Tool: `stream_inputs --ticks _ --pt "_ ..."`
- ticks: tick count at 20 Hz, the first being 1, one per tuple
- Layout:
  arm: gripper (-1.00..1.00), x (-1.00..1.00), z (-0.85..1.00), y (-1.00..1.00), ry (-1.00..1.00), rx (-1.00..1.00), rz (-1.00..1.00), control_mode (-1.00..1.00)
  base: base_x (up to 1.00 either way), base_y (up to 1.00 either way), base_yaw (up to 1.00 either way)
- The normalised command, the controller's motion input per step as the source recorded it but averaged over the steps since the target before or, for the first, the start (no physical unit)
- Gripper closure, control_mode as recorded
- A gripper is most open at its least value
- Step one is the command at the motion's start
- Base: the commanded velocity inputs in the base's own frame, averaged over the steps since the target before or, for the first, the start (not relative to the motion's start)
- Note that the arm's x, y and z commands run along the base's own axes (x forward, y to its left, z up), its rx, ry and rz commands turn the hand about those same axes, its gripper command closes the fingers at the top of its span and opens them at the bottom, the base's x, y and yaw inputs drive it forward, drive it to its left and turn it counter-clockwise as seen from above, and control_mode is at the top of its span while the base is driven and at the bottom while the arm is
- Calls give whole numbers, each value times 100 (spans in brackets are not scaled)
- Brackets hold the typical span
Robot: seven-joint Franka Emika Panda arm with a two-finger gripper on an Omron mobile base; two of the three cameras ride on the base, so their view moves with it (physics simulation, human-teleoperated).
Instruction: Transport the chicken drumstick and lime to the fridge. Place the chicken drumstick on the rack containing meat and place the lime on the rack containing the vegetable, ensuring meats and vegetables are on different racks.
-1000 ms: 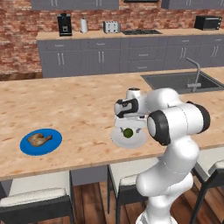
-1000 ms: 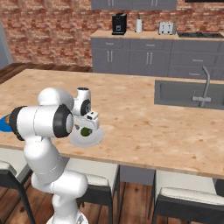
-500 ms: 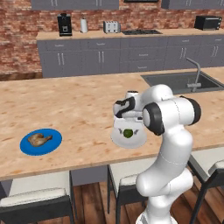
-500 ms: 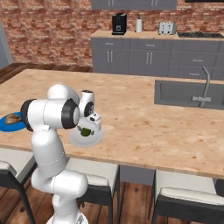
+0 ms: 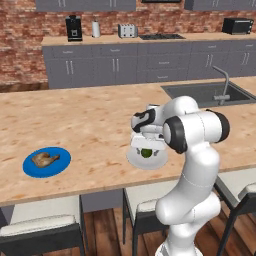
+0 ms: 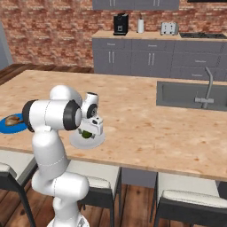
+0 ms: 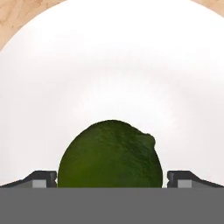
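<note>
A long pale wooden counter (image 5: 90,125) is backed by a red brick wall (image 5: 20,40). On a round white plate (image 7: 109,65), the small dark green lime (image 7: 110,154) is flanked by the spread two-finger gripper (image 7: 111,177), untouched.

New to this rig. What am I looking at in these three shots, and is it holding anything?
It is a rendered kitchen with a white robot arm on a base that can drive. Two shots come from cameras on that base, behind the arm to its left and right, looking over a wooden counter. The third comes from a camera on the hand, looking along the gripper.

On the counter: a white plate with the lime on it, and a blue plate with the chicken drumstick. A sink is set into the far end.

Nothing is held. The gripper is low over the white plate, open, one fingertip on each side of the lime.
</note>
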Motion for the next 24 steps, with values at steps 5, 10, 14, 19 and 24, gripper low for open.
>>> stream_inputs --ticks 5,10,14,19,24 --pt "100 1 -25 10 1 3 0 -100 0 0 0" --pt "100 0 -23 16 1 3 0 -100 0 0 0" --pt "100 -11 -8 4 1 2 -1 -100 0 0 0" --pt "100 -56 44 0 -5 0 -1 -100 0 0 0" --pt "100 -83 67 0 -11 -5 1 -100 0 0 0"
